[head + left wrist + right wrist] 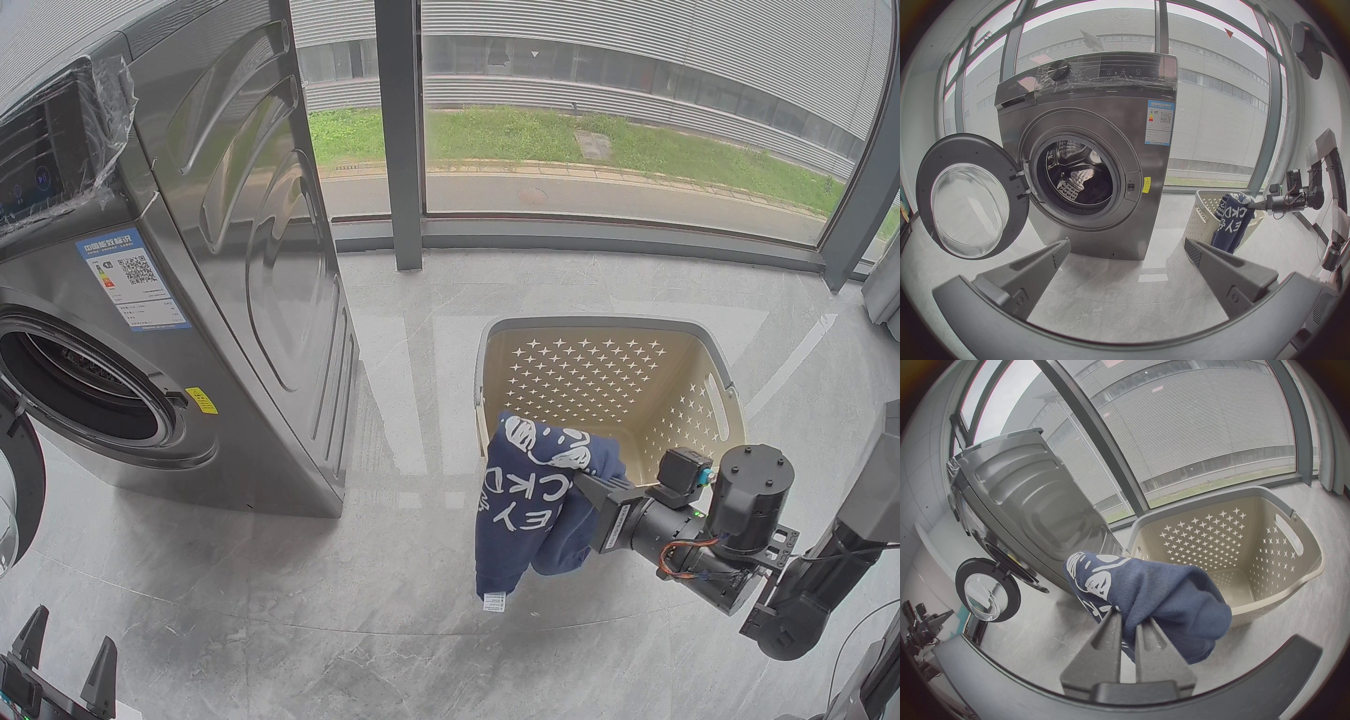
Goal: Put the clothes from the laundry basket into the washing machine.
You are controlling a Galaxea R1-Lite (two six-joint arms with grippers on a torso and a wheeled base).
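Observation:
A navy garment with white print [530,502] hangs over the near-left rim of the beige laundry basket [656,375], with my right gripper [583,485] shut on it. In the right wrist view the cloth [1162,594] bunches around the closed fingers [1108,636]. The grey washing machine [234,262] stands to the left, its round door [970,197] swung open and the drum [1080,176] showing. My left gripper [1125,251] is open, low in front of the machine, with nothing between its fingers [98,670].
The basket [1207,213] sits on pale stone floor right of the machine, with bare floor between them. Tall windows with grey frame posts [398,131] run behind. The open door [19,487] juts out at the machine's front left.

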